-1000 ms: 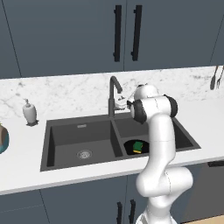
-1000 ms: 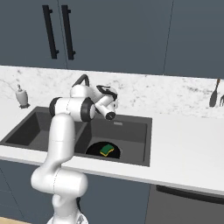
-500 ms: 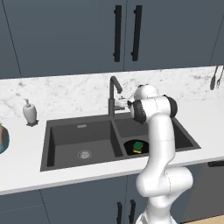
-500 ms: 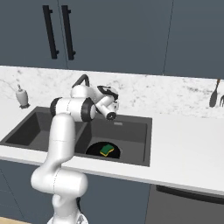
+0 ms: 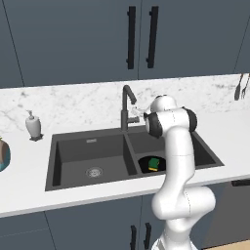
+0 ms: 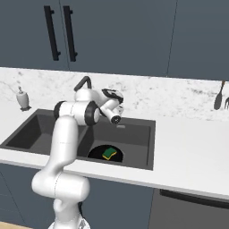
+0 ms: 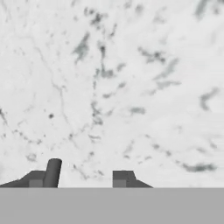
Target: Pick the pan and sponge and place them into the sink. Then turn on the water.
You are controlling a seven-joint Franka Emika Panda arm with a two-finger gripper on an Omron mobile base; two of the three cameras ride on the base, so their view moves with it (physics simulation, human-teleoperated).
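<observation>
The dark double-basin sink [image 5: 88,139] [image 6: 144,142] holds the black pan [image 5: 144,164] [image 6: 95,154] in its right basin. On the pan lies the green-and-yellow sponge [image 5: 154,163] [image 6: 108,154]. My gripper [image 5: 137,116] [image 6: 111,93] hovers just right of the gooseneck tap [image 5: 128,98] [image 6: 83,83], behind the right basin. In the hand view my gripper [image 7: 81,179] faces white marble, its fingertips [image 7: 122,177] apart with a short dark rod [image 7: 53,171] between them, by the left tip. Water is out of view at the spout.
A white soap dispenser [image 5: 33,126] [image 6: 22,97] stands on the counter left of the sink. Dark utensils [image 5: 240,87] [image 6: 218,100] hang at the far right wall. Cabinet doors with long black handles [image 5: 131,38] rise behind. A round object [image 5: 2,154] shows at the left edge.
The arm has hardly shifted beside the tap. Pan and sponge lie where they were in the right basin.
</observation>
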